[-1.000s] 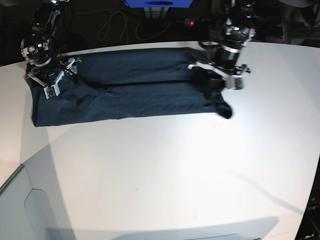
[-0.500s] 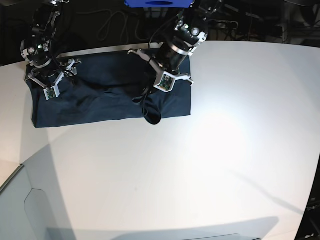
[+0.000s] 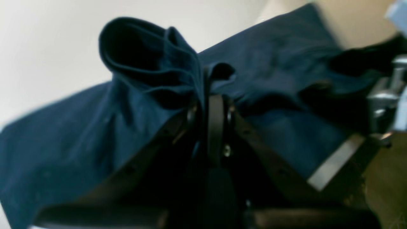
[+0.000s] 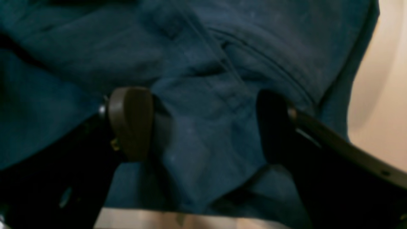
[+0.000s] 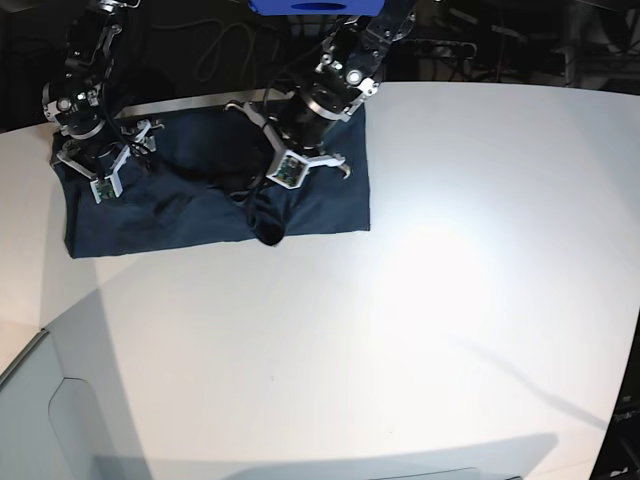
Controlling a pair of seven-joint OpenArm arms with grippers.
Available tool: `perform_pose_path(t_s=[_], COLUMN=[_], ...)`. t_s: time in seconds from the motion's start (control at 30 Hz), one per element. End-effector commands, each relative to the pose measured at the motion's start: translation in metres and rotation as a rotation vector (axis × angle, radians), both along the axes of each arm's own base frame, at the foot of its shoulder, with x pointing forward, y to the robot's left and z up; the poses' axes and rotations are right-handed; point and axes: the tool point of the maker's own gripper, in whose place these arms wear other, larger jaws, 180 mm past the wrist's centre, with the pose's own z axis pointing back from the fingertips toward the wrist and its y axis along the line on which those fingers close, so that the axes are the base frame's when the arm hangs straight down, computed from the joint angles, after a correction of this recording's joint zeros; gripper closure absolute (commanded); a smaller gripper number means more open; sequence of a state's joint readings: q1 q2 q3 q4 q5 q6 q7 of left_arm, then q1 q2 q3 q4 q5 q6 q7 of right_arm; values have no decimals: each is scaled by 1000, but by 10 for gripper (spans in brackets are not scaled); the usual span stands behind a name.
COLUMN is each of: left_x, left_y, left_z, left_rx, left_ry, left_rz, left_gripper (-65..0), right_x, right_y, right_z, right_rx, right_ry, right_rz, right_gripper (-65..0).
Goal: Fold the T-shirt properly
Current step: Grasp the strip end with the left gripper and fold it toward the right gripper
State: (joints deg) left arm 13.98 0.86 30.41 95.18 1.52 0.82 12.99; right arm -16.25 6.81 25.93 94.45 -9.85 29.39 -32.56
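Observation:
The dark navy T-shirt [image 5: 335,195] lies folded over on the white table [image 5: 400,330] at the back left. My left gripper [image 5: 260,208] hangs over its middle, shut on a bunched edge of the cloth. In the left wrist view the left gripper [image 3: 216,95] has both fingers pressed together, with a rolled fold of T-shirt [image 3: 149,57] standing up beyond them. My right gripper [image 5: 113,165] sits at the shirt's left end. In the right wrist view the right gripper [image 4: 202,127] is open, its fingers [image 4: 130,124] wide apart on creased T-shirt [image 4: 206,95].
A blue box [image 5: 318,6] and loose cables [image 5: 225,50] lie behind the table's far edge. A grey surface [image 5: 40,420] sits off the table's near left corner. Bare white table stretches to the front and right.
My left arm has swung leftward, dragging the shirt's right end over the rest, so the cloth now spans a shorter length. The right arm has stayed in place.

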Motion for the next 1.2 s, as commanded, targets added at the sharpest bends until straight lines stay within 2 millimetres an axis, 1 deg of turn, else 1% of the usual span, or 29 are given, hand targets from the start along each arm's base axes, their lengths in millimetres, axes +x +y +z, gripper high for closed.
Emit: perform_pose_path(t_s=[0.0, 0.2, 0.3, 0.33, 0.47, 0.6, 0.7, 0.97, 1.03, 1.17], left_x=[6, 14, 15, 16, 10, 10, 9, 9, 8, 6], left_y=[-6, -10, -11, -14, -28, -30, -31, -31, -31, -31], left_z=[14, 16, 13, 14, 20, 20, 21, 20, 19, 18], left_rx=[-37, -42, -41, -40, -48, -51, -53, -52, -52, -54], left_ry=[-40, -48, -47, -51, -65, -65, -64, -62, -59, -53], left_rz=[2, 3, -4, -11, -61, -61, -64, -63, -63, -64], left_gripper=[0, 0, 0, 0, 0, 0, -25, -30, -61, -202], right_x=[-4, -3, -4, -4, -4, -4, -4, -6, -7, -7], right_y=[0, -1, -1, -1, -1, -1, -1, -1, -1, -1], right_z=[-2, -2, -2, -2, -2, -2, -2, -3, -4, -4], right_rx=[-17, -22, -22, -22, -22, -23, -23, -24, -24, -24], right_ry=[25, 26, 27, 27, 27, 29, 30, 38, 39, 41], right_rz=[18, 22, 22, 22, 22, 22, 22, 21, 21, 21], right_gripper=[-492, -492, -492, -492, -492, -492, -492, -492, -492, -493])
